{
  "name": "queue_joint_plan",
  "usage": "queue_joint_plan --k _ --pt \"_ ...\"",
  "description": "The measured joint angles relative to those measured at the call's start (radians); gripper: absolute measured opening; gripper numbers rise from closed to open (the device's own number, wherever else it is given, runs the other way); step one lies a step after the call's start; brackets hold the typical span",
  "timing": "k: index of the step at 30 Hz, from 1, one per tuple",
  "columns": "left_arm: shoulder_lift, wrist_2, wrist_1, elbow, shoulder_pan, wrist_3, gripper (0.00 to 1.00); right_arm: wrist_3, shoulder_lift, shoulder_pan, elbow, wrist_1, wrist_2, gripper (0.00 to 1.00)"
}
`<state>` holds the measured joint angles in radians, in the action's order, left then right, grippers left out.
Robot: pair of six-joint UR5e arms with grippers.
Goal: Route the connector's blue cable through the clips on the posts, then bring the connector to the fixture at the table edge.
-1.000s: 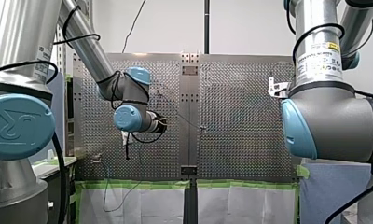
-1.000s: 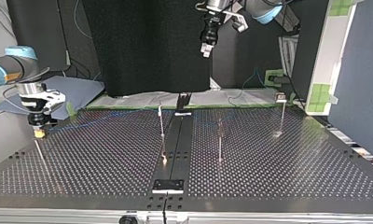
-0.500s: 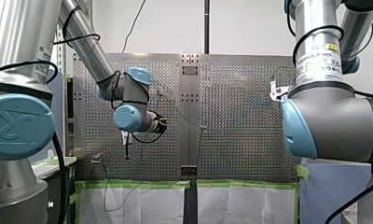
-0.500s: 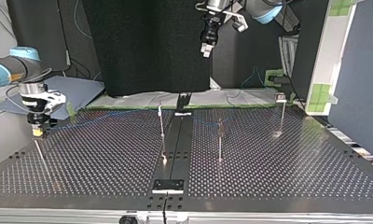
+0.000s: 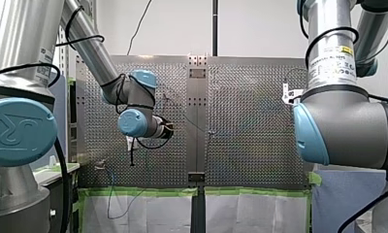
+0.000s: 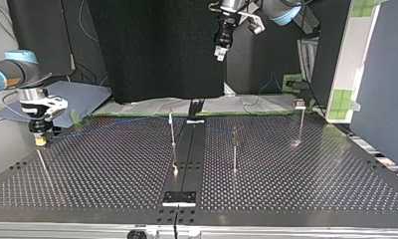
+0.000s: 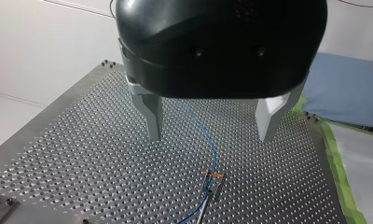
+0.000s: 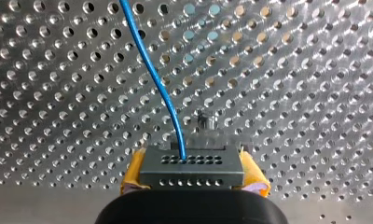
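In the right wrist view my right gripper (image 8: 192, 179) is shut, its yellow pads (image 8: 134, 172) clamping the grey connector (image 8: 192, 167). The blue cable (image 8: 154, 77) runs from the connector out over the perforated table. A small fixture stub (image 8: 207, 122) sits just ahead of the connector. In the top view that gripper (image 6: 39, 141) hovers at the left edge above a thin slanted rod (image 6: 44, 167). The cable (image 6: 102, 128) leads toward the first post (image 6: 172, 130). My left gripper (image 7: 211, 135) hangs open, high above a clip (image 7: 215, 176) that holds the cable (image 7: 201, 130).
Two more posts (image 6: 235, 149) (image 6: 300, 122) stand at the top view's middle and right. A dark rail (image 6: 187, 154) runs down the table's centre. Green tape and white sheets line the far edge (image 6: 266, 104). A blue cloth (image 6: 82, 97) lies off the table behind my right arm.
My right gripper, with the connector, has shifted slightly over the rod at the top view's left. My left arm has stayed still.
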<state>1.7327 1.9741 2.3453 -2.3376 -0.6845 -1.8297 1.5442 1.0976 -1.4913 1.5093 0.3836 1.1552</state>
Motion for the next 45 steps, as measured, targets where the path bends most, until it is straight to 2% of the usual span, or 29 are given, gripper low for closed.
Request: queue_joint_plan --k 7,17,32,45 --pt "0.0 0.002 0.0 0.0 0.0 -0.001 0.98 0.003 0.0 0.019 0.0 0.014 -0.03 0.0" --pt "0.0 0.002 0.0 0.0 0.0 0.0 0.98 0.023 0.0 0.022 0.001 0.047 -0.071 0.0" --pt "0.0 0.002 0.002 0.0 -0.002 0.0 0.98 0.023 -0.004 0.02 0.001 0.043 -0.072 0.0" --pt "0.0 0.001 0.002 -0.001 -0.002 -0.001 0.98 0.031 -0.009 0.018 0.001 0.057 -0.084 0.0"
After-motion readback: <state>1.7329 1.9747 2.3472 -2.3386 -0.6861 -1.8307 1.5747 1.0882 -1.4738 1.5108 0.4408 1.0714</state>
